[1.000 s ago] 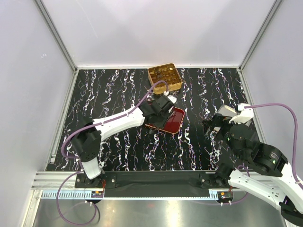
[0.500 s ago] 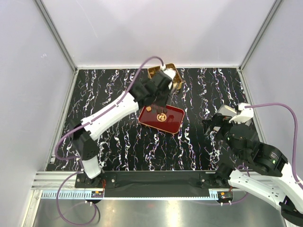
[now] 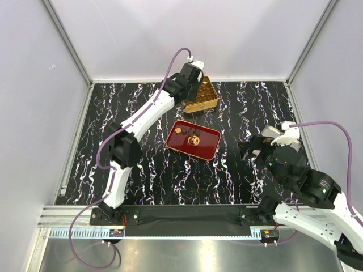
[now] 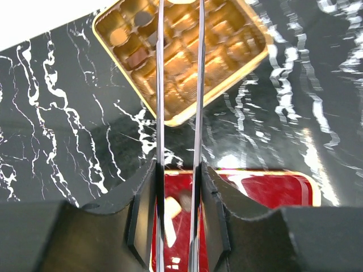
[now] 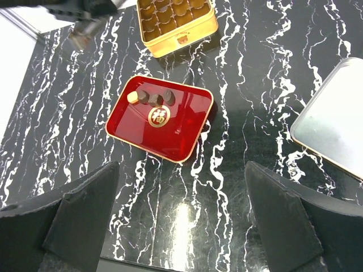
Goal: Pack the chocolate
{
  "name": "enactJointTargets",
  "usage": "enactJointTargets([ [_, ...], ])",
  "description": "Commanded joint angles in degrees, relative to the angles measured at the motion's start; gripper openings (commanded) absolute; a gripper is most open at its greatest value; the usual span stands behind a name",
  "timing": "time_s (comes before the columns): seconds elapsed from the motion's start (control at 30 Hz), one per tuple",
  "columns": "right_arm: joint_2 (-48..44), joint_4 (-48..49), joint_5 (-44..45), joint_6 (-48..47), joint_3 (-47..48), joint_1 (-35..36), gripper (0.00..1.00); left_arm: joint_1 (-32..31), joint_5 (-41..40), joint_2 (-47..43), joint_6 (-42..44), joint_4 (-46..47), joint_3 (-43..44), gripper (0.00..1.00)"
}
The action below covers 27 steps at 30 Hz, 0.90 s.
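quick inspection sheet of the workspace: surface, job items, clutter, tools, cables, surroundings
surface: black marbled table, white veins, some glare
job's things: four chocolate pieces at the far end of the red tray; more sit in the gold tin
clutter: silvery flat lid at the right
grippers: left tool over the tin, tips out of frame; right tool open, empty, high above the table
cables: purple cables loop off both arms
surroundings: pale walls, aluminium frame posts

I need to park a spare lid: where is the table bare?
Bare: the table between the red tray and the right gripper, and the strip on the tray's near side. Crowded: far centre, where the left gripper hangs over the gold tin.
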Motion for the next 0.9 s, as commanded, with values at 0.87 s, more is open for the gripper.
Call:
enactJointTargets([
  [0.87, 4.60, 4.98, 1.67, -4.05, 2.10, 0.44, 1.00, 3.11, 4.59, 9.58, 6.62, 14.39, -1.52, 0.40],
])
